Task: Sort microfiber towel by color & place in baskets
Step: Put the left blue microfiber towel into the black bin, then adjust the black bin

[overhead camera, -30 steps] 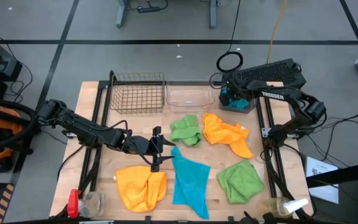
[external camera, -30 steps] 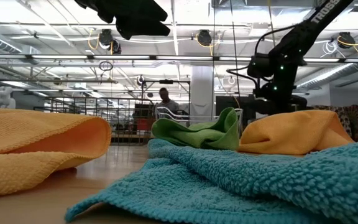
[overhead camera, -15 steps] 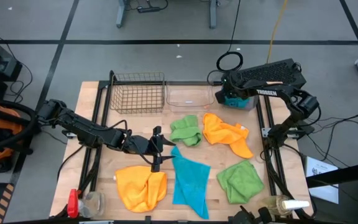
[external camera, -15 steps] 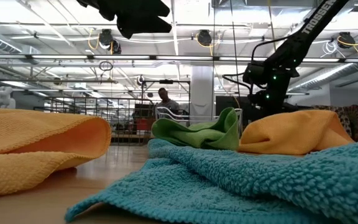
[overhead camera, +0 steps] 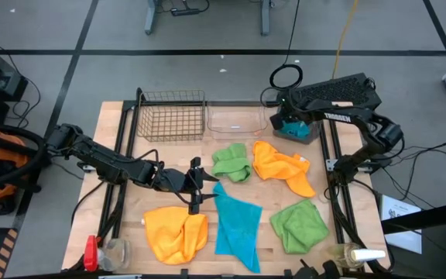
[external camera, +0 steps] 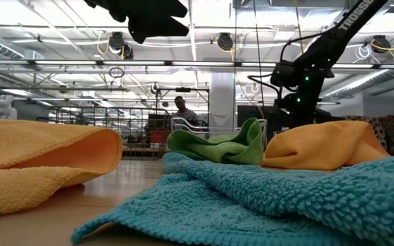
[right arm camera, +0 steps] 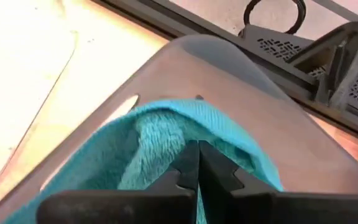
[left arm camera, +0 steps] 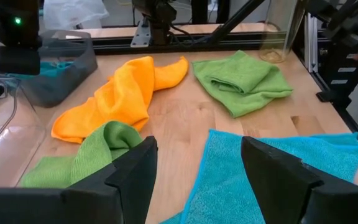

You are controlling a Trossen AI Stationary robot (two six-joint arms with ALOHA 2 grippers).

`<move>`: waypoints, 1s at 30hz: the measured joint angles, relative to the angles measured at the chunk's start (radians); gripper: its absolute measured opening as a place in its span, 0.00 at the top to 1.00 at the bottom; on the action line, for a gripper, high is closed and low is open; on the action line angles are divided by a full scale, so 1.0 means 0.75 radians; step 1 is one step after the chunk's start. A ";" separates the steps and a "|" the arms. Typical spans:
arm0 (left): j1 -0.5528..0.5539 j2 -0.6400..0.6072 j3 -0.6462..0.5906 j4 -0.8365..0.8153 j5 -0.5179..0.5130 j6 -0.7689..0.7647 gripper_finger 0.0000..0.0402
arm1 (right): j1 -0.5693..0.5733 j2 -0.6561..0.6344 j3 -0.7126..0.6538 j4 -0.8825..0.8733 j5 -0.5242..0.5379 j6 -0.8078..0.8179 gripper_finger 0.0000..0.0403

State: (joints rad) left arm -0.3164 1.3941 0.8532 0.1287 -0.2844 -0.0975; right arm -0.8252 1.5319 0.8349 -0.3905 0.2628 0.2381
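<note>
On the table lie two orange towels [overhead camera: 175, 234] [overhead camera: 283, 167], two green towels [overhead camera: 231, 161] [overhead camera: 300, 225] and a teal towel [overhead camera: 237, 225]. Along the far edge stand a wire-mesh basket [overhead camera: 173, 115], a clear tub [overhead camera: 237, 122] and a dark grey tub [overhead camera: 310, 136]. My right gripper [overhead camera: 288, 122] is over the grey tub, shut and empty, at a second teal towel [right arm camera: 160, 143] inside it. My left gripper [overhead camera: 197, 184] hovers open at the far left corner of the table's teal towel [left arm camera: 272, 168]. My right gripper has its two fingers closed on each other at the teal towel, with nothing between them. It comes from above, slanting down into the grey tub [right arm camera: 229, 74]. The towel lies bunched on the tub's floor.
A red-capped bottle [overhead camera: 91, 252] and a clear jar [overhead camera: 118, 249] stand at the near left corner, and another bottle [overhead camera: 360, 256] lies at the near right. Dark frame rails [overhead camera: 335, 194] run along both sides. A person [external camera: 181, 106] stands far back in the room.
My right gripper has drifted slightly toward the table's left and back again over the dark grey tub, staying shut. The towels on the table have not moved.
</note>
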 joint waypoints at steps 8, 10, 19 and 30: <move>0.000 0.000 0.000 0.021 0.000 0.000 0.41 | 0.012 -0.008 0.000 -0.040 -0.017 -0.015 1.00; 0.000 0.000 0.000 0.029 0.000 0.000 0.41 | 0.011 -0.008 0.001 -0.012 -0.047 -0.044 1.00; 0.000 0.000 0.000 0.029 0.000 -0.028 0.41 | 0.012 -0.009 0.004 -0.002 -0.185 -0.159 1.00; 0.000 0.000 0.000 0.020 0.000 -0.002 0.41 | 0.035 -0.269 0.067 -0.474 -0.086 -0.013 1.00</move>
State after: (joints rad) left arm -0.3164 1.3941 0.8532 0.1439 -0.2844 -0.0986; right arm -0.7988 1.3305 0.8849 -0.7460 0.1984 0.2280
